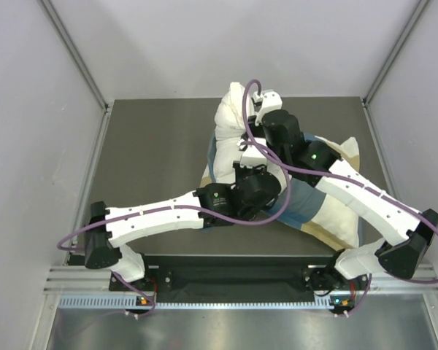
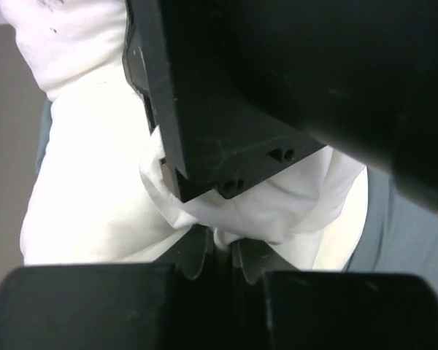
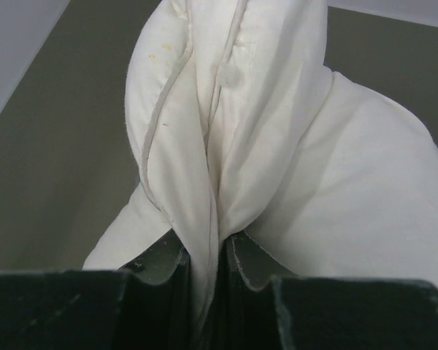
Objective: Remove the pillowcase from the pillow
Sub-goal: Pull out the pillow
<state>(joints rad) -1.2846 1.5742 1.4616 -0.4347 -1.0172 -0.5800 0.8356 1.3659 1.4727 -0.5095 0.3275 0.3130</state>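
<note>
On the dark grey table (image 1: 153, 160), from centre toward 3 o'clock: a plump plain white pillow (image 1: 230, 117), partly inside a soft checked pillowcase (image 1: 303, 208) of blue, tan and cream. Bare white end of the pillow bunched up at 12 o'clock of the heap. Pillowcase over the part from centre to 4 o'clock, with a strip of its blue also showing at 9 o'clock of the heap.

Left gripper (image 2: 223, 251): closed tight, pinching a small fold of white pillow cloth between the fingertips. Blue of the pillowcase at 3 o'clock in that view; black housing (image 2: 292, 80) of the right arm close above, filling 1 o'clock.

Right gripper (image 3: 208, 266): closed too, clamped on a narrow ridge of the pillow along the piped seam, folds rising toward 12 o'clock.

Seen from overhead, both wrists over the heap, the right one at 12 o'clock of the left, close together, with a purple cable (image 1: 255, 138) looping across them.

Small green light (image 1: 314, 155) lit on the right forearm. A few dark specks (image 2: 55, 7) on the white cloth at 11 o'clock in the left wrist view, too blurred to read.
</note>
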